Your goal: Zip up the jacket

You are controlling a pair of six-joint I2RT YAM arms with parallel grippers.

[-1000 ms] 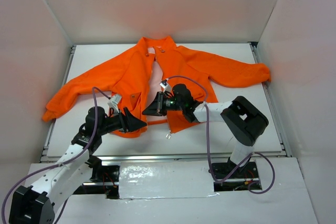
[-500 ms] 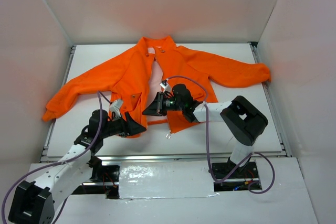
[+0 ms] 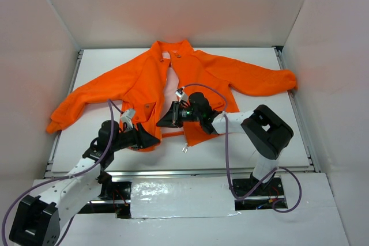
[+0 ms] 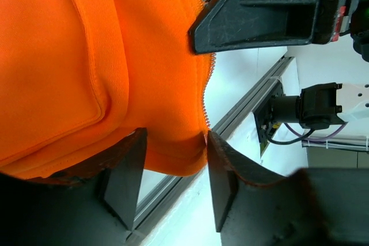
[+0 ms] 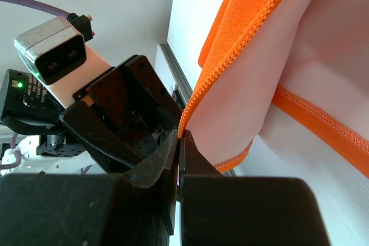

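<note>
jacket [image 3: 144, 79] orange, unzipped, spread flat | left tool [image 4: 176, 136] half-open astride hem | right tool [image 5: 179, 142] clamped on zipper edge

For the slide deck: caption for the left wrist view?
Left pincer straddles the jacket's bottom hem beside the zipper teeth.

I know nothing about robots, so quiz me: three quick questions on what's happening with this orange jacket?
1. True or false: the jacket is zipped up to the collar.
2. Fill in: the left gripper has its jaws apart around the jacket's bottom ____.
3. What is the right gripper shut on? A) a sleeve B) the zipper edge C) the collar

Key: 1 false; 2 hem; 3 B.
</note>
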